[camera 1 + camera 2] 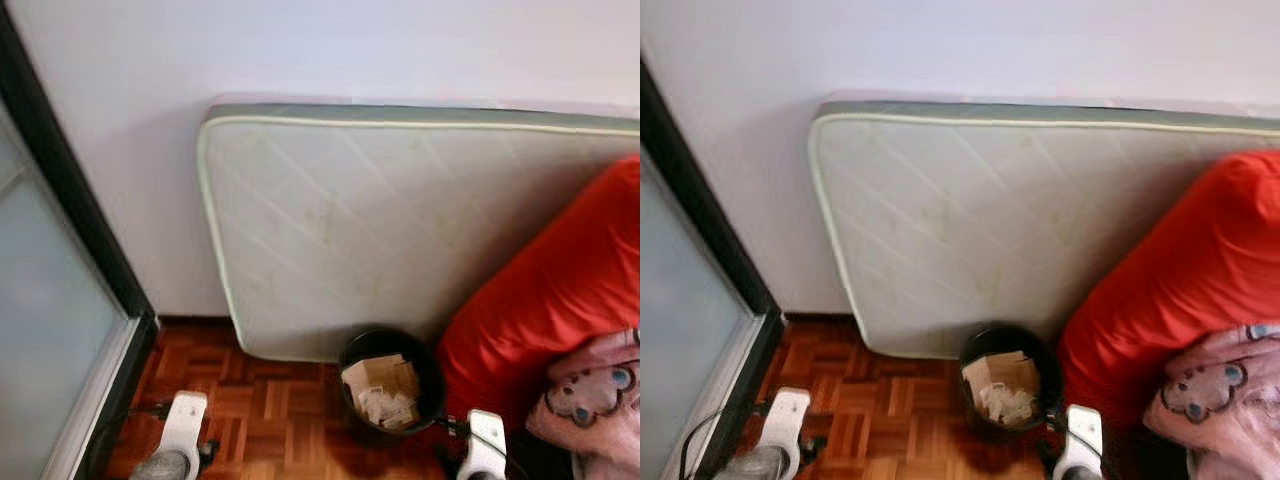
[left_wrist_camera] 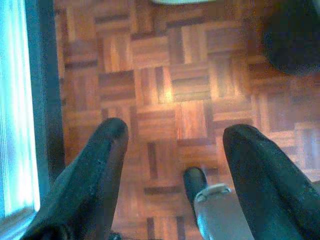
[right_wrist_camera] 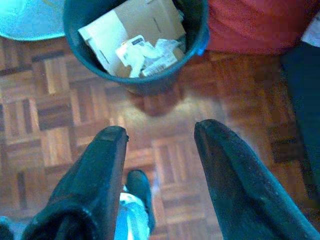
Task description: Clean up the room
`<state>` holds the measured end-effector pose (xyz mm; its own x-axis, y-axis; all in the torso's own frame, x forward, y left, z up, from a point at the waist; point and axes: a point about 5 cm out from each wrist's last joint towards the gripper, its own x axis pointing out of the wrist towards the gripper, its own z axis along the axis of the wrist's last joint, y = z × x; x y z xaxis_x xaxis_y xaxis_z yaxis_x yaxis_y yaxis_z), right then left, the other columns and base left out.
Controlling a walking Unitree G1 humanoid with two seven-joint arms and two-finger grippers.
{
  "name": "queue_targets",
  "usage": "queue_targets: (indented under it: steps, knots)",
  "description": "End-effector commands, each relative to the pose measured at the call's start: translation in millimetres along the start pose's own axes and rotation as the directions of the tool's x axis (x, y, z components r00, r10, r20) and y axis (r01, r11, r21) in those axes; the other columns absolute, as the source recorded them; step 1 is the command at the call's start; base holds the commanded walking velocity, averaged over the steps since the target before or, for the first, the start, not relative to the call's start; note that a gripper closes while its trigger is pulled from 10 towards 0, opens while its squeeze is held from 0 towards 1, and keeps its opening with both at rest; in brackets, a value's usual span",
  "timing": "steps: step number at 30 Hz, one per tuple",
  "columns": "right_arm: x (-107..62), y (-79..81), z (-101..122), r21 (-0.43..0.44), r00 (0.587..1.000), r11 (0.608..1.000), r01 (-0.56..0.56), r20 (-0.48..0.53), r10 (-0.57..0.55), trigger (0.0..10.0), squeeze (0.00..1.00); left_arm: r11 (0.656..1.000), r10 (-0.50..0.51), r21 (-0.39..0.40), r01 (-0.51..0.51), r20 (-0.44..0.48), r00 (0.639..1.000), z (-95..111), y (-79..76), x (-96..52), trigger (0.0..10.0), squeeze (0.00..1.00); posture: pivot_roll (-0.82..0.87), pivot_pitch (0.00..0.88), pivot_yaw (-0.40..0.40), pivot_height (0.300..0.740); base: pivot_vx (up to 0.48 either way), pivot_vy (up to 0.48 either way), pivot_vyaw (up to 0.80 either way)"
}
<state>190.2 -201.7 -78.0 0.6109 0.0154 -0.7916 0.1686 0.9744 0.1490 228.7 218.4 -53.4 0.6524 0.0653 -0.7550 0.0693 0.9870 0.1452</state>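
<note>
Two pincers hang low over the parquet floor (image 1: 270, 410), both with fingers spread and holding nothing: the left pincer (image 2: 175, 150) at 7 o'clock in the head view, the right pincer (image 3: 160, 145) at 5 o'clock. The black bin (image 1: 392, 380) of cardboard scraps stands at 6 o'clock, against the upright mattress (image 1: 400, 230), beside a red cushion (image 1: 560, 290).

The mattress (image 1: 400, 230) runs off the frame's right edge, its lower right hidden behind the red cushion (image 1: 545, 300). Beside the cushion, the bin (image 1: 390, 382) holds paper scraps (image 3: 142, 55) whose print is too small to read.
</note>
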Motion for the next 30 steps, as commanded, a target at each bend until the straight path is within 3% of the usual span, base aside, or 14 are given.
queue_targets:
  steps: [1, 10, 17, 21, 23, 30]
  knots:
    - [0.8, 3.2, 1.5, -0.017, 1.0, 1.0, -0.009, 0.005, 0.009, 10.0, 0.0, 1.0, 0.01, 0.018, -0.01, -0.013, 1.0, -3.3, 4.1, -0.8, 10.0, 0.0, -0.02, 0.004, -0.041, 0.74, 0.0, 0.0, -0.78]
    - [1.3, 6.9, 3.6, -0.051, 0.998, 0.997, -0.054, 0.009, 0.055, 10.0, 0.0, 1.0, 0.006, 0.024, -0.005, -0.014, 1.0, -2.6, 5.0, -0.8, 10.0, 0.0, -0.03, 0.015, -0.034, 0.74, 0.0, 0.0, -0.78]
    - [1.2, 5.7, 2.1, -0.013, 0.999, 0.999, -0.031, 0.006, 0.031, 10.0, 0.0, 1.0, -0.001, 0.027, 0.001, -0.011, 1.0, -2.1, 4.4, -0.8, 10.0, 0.0, -0.03, 0.023, -0.034, 0.74, 0.0, 0.0, -0.77]
    - [1.5, 9.7, 4.2, -0.164, 0.993, 0.98, -0.116, -0.035, 0.112, 10.0, 0.0, 0.999, -0.006, 0.039, 0.006, -0.012, 1.0, -1.8, 4.7, -0.8, 10.0, 0.0, -0.03, 0.028, -0.036, 0.74, 0.0, 0.0, -0.77]
    - [1.6, 9.6, 4.4, -0.197, 0.992, 0.973, -0.121, -0.047, 0.114, 10.0, 0.0, 0.999, 0.0, 0.034, 0.001, -0.011, 1.0, -1.9, 5.1, -0.8, 10.0, 0.0, -0.03, 0.03, -0.036, 0.74, 0.0, 0.0, -0.77]
    - [1.4, 8.4, 5.7, -0.128, 0.996, 0.988, -0.084, 0.003, 0.085, 10.0, 0.0, 0.999, -0.004, 0.037, 0.005, -0.013, 1.0, -2.0, 5.0, -0.8, 10.0, 0.0, -0.04, 0.028, -0.04, 0.74, 0.0, 0.0, -0.77]
